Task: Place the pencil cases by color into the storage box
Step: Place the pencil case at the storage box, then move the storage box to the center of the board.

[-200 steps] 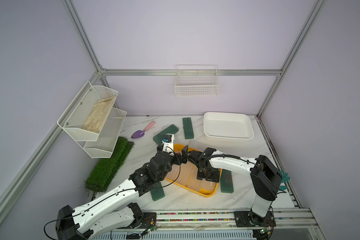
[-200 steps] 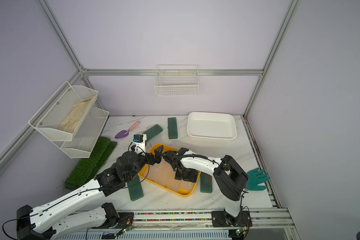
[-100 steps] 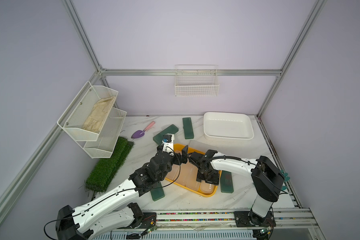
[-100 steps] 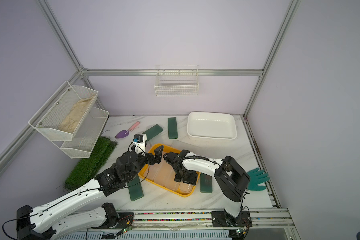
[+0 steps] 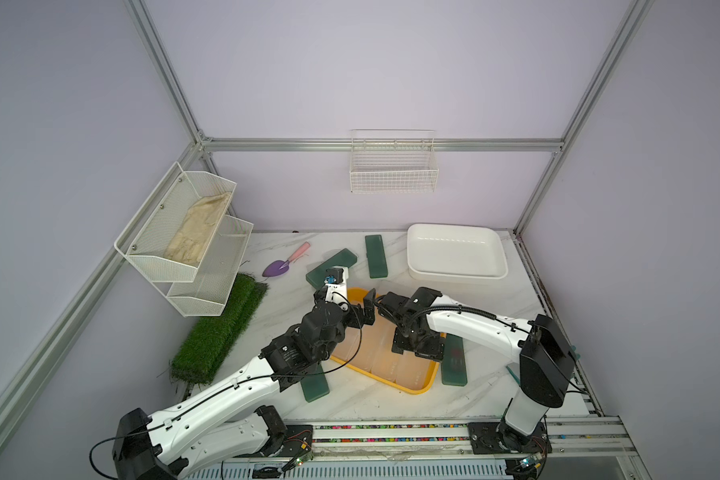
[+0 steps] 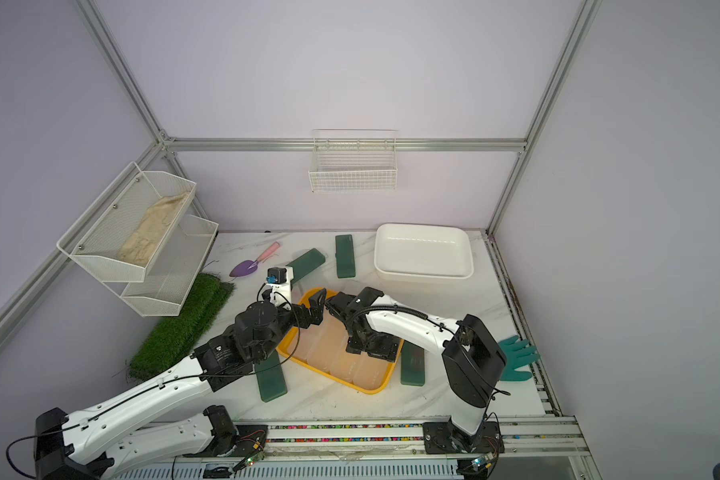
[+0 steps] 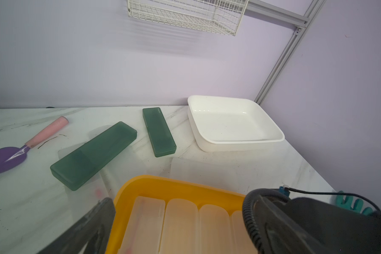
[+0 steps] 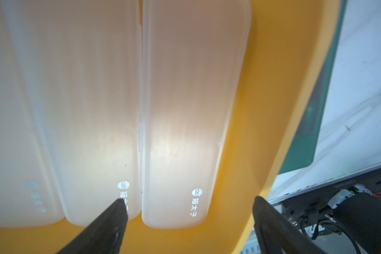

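Several frosted clear-white pencil cases [image 5: 375, 353] [image 7: 180, 220] lie side by side in the yellow storage box [image 5: 416, 388] [image 7: 163, 182]. My right gripper [image 5: 416, 349] [image 8: 189, 204] hangs open over the end case [image 8: 185, 110], its fingers astride it and not touching. My left gripper [image 5: 362, 311] is open over the box's far corner and holds nothing. Dark green pencil cases lie on the table: two behind the box [image 5: 331, 268] [image 5: 376, 256], one at its front left [image 5: 314, 386], one along its right side [image 5: 454, 361] [image 8: 312, 110]. A faint frosted case [image 7: 191, 167] seems to lie behind the box.
An empty white storage box [image 5: 458, 274] [image 7: 235, 145] stands at the back right. A purple trowel [image 5: 279, 266], a grass mat [image 5: 221, 332] and wire racks [image 5: 184, 232] are on the left. A teal glove [image 6: 516, 359] lies at the right edge.
My right gripper's jaws have spread apart and the frosted case between them now lies free in the yellow box. The left arm has not moved.
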Motion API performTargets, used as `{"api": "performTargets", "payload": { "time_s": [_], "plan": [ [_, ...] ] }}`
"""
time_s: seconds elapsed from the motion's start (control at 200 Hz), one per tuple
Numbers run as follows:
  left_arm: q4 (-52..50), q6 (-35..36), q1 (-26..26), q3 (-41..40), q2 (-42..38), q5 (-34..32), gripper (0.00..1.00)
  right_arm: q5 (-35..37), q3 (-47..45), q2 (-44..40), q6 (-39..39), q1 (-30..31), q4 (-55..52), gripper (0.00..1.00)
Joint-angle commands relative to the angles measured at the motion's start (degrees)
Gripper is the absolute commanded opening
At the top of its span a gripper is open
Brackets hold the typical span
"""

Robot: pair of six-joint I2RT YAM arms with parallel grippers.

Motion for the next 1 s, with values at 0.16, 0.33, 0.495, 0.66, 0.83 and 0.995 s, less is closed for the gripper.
{"api": "performTargets", "payload": {
  "time_s": [0.16,0.33,0.495,0.66,0.83,0.995],
  "plan": [
    [-2.2,1.0,-0.2,4.3,3.6,0.6,1.00,9.8,9.1,0.3,-7.5,-2.4,1.0,0.84],
    [-9.0,-0.2,2.6,9.1,6.9,2.1,1.00,7.9,8.6,-3.2,-15.6,-9.2,10.0,0.84],
    [-13.8,-3.3,8.6,12.7,9.9,7.5,1.00,5.8,5.4,-7.6,-22.7,-17.7,16.9,0.84],
    [-16.0,-3.6,13.0,17.8,13.5,12.4,1.00,0.6,-0.9,-12.7,-27.9,-26.1,26.0,0.84],
    [-15.5,-2.2,16.7,22.6,15.0,20.1,1.00,-5.3,-6.1,-16.2,-29.9,-33.2,34.4,0.85],
    [-16.3,-2.1,20.9,25.6,16.0,29.6,1.00,-12.2,-9.6,-19.0,-31.1,-41.0,40.2,0.86]
  ]
}}
